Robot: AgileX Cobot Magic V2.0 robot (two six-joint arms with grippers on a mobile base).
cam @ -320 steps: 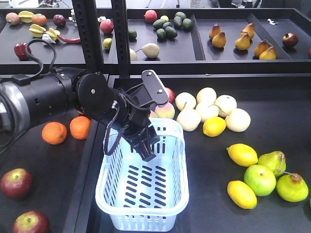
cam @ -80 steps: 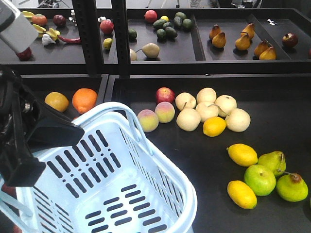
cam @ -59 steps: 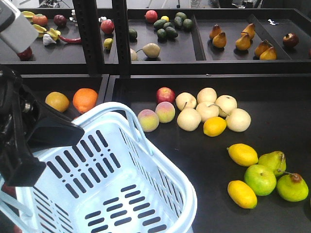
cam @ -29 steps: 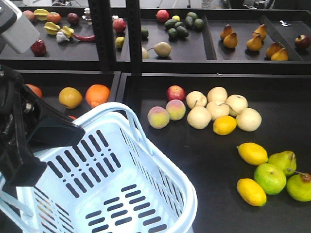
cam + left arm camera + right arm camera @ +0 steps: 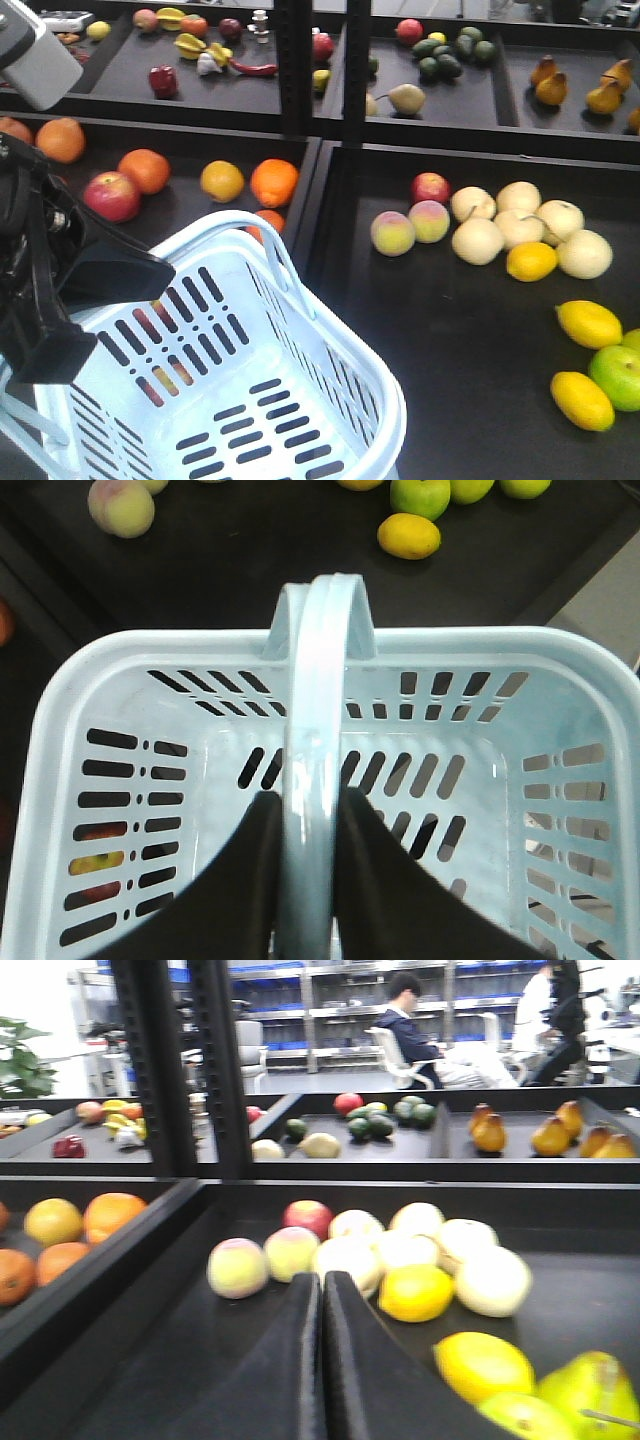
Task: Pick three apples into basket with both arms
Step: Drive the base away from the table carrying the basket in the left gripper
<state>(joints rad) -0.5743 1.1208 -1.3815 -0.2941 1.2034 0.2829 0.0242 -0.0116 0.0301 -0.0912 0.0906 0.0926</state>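
My left gripper [image 5: 308,805] is shut on the loop handle [image 5: 320,660] of the pale blue basket [image 5: 300,330], which hangs tilted at the lower left of the front view. The basket holds nothing. Through its side slots I see parts of dark red and yellow apples [image 5: 165,375] lying underneath, one of them also showing as an apple [image 5: 95,865] in the left wrist view. Another red apple [image 5: 112,195] lies in the left tray beyond the basket. My right gripper [image 5: 322,1280] is shut on nothing, low over the right tray in front of the peaches [image 5: 238,1266].
Oranges [image 5: 275,182] lie in the left tray. A raised divider [image 5: 318,200] separates the trays. The right tray holds peaches [image 5: 392,232], a bright red apple [image 5: 430,187], pale round fruit [image 5: 520,215] and lemons [image 5: 590,323]. Black posts [image 5: 292,60] stand before the back shelf.
The whole scene has slid right in the front view, bringing more of the left tray, its oranges and a red apple into sight. The basket stays held in the same place.
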